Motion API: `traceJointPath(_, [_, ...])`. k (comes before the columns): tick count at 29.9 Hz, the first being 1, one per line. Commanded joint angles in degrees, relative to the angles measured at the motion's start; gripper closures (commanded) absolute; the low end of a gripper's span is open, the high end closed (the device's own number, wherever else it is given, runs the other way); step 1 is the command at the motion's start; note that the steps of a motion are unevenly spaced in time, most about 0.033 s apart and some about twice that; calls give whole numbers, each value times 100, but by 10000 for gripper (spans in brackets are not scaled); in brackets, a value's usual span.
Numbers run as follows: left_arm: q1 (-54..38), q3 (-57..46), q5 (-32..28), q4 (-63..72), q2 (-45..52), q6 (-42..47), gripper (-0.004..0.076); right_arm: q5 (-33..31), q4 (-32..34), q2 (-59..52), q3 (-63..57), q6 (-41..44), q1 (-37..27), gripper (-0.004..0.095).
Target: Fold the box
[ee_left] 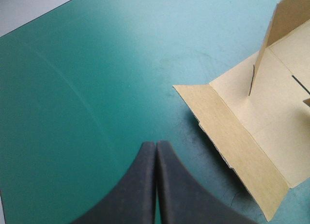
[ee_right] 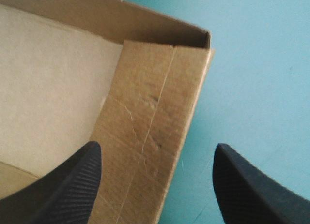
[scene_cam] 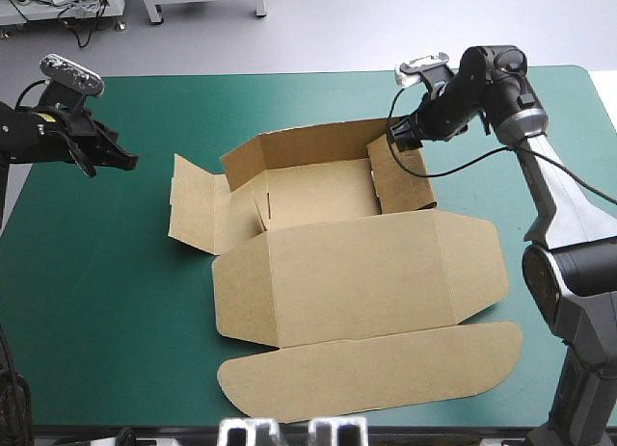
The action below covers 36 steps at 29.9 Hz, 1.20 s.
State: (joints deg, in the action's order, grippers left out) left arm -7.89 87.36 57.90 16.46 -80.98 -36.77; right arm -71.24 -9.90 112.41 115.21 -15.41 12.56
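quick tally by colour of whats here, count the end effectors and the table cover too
brown: 1, the box
black: 2, the left end effector and the right end effector
teal-green: 1, the table cover
total: 4

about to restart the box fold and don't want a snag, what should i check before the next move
1. right gripper open, fingers either side of the right wall: ok
2. right wall upright: ok; tucked in place: cannot tell
3. back wall raised: ok
4. left wall raised: not ok, it lies flat on the teal-green cover
5. left gripper shut, apart from the box: ok
6. lid flat, out of the way: ok
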Motion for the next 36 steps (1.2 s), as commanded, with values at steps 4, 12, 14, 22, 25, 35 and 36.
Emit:
traceJointPath(4, [-12,196,-286,131,217,65,734,-36,-22,-299,-912,3,-35,306])
traceJointPath(12, [-12,196,-382,266,217,65,734,23,-207,-155,-1069,3,-35,416])
traceJointPath(14, [-12,196,-436,266,217,65,734,8,-248,-61,-1059,3,-35,477])
traceJointPath(22, [-12,196,-489,204,217,93,734,-21,-311,112,-1046,-188,-35,812])
traceJointPath(25, [-12,196,-527,190,217,65,734,-21,-289,91,-911,-285,-35,911])
traceJointPath(35, [-324,196,-1054,344,14,490,733,-32,-1073,-557,-453,-732,-867,928])
traceJointPath(36, [-441,196,-993,454,-96,442,733,-32,-1388,-650,-453,-843,-1048,928])
